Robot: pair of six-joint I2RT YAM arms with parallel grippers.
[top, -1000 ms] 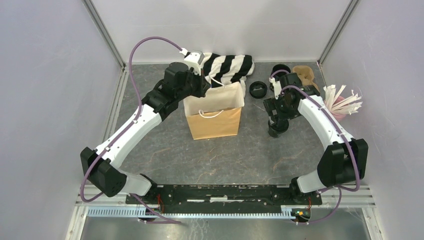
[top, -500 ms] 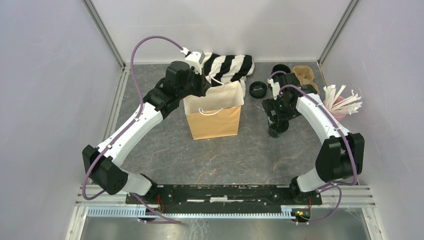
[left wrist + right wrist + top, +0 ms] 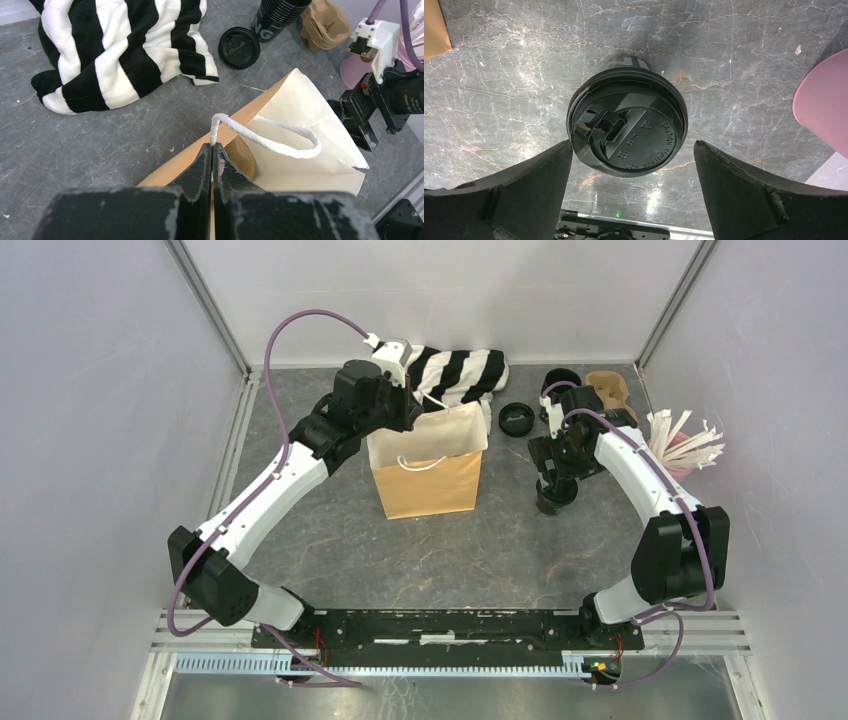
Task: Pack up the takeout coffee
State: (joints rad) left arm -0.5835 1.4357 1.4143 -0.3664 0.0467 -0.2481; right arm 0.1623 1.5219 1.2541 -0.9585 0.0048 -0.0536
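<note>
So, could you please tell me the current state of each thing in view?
takeout coffee, lidded, upright on the table, not gripped.
right gripper, open, fingers either side of the coffee.
paper bag, upright, mouth open.
left gripper, shut on the bag's rim by the handle.
loose lid, flat on the table.
cup stack, lidless.
striped cloth, crumpled.

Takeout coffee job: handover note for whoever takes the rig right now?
Left gripper: shut on the paper bag rim, by its handle, bag upright and open.
Right gripper: open, fingers either side of the takeout coffee, not gripping.
Coffee: lidded, upright on the table, right of the bag.
Done: bag held open, right arm lined up.
Left: close on cup, lift, lower into bag.
</note>
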